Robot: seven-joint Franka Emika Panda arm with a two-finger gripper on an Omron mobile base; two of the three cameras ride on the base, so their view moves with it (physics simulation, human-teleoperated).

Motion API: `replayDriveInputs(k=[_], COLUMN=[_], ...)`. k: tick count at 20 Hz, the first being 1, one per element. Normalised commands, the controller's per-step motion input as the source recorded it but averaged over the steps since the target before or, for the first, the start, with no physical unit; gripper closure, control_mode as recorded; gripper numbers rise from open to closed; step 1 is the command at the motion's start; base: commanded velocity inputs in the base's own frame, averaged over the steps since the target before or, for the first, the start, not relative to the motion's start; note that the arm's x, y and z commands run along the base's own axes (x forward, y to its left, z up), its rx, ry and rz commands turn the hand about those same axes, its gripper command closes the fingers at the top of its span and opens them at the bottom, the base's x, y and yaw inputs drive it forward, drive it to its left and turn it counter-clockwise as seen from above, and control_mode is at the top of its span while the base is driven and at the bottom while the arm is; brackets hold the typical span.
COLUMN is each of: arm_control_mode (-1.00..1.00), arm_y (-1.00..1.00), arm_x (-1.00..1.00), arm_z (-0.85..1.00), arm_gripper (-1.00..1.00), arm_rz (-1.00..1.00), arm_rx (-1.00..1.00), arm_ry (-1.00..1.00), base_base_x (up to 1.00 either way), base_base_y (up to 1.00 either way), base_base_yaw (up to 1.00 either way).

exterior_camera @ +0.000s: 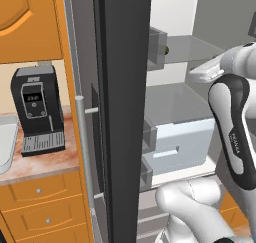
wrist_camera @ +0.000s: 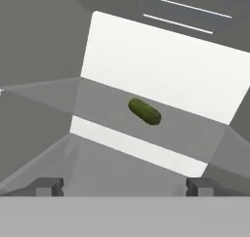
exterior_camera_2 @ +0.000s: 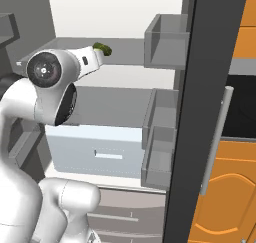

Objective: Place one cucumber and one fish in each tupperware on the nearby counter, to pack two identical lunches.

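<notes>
cucumber (wrist_camera: pixel 144 111) seemingly beyond end effector (wrist_camera: pixel 125 186)

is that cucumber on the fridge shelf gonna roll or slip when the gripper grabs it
Probably prone to rolling: the cucumber is a rounded oblong lying on a smooth flat shelf. Its smooth curved skin may slip between the fingertips. It looks small and stiff, likely light.

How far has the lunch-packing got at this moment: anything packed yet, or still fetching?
Still fetching, and nothing looks packed. The fridge door stands open and the arm reaches toward an upper shelf where one cucumber lies. The gripper faces it from a distance with fingers spread and empty. One corner of a tray shows on the counter, its contents mostly out of frame. Every cucumber and fish placement seems left.
</notes>
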Motion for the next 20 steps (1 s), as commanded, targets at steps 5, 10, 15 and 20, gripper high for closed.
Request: replayDriveInputs(k=[5, 10, 15, 20], arm_control_mode=[-1.0, -1.0, -1.0, -1.0], arm_y=[0.0, 0.01, 0.0, 0.0], arm_x=[0.47, 0.64, 0.61, 0.59], arm_z=[0.09, -0.27, -0.12, -0.03], arm_gripper=[-1.0, -1.0, -1.0, -1.0], arm_rz=[0.0, 0.0, -0.03, -0.02], arm_rx=[0.0, 0.03, 0.08, 0.0], arm_ry=[0.14, 0.23, 0.05, -0.03], base_base_x=[0.0, 0.0, 0.0, 0.0], base_base_y=[0.0, 0.0, 0.0, 0.0], base_base_yaw=[0.0, 0.0, 0.0, 0.0])
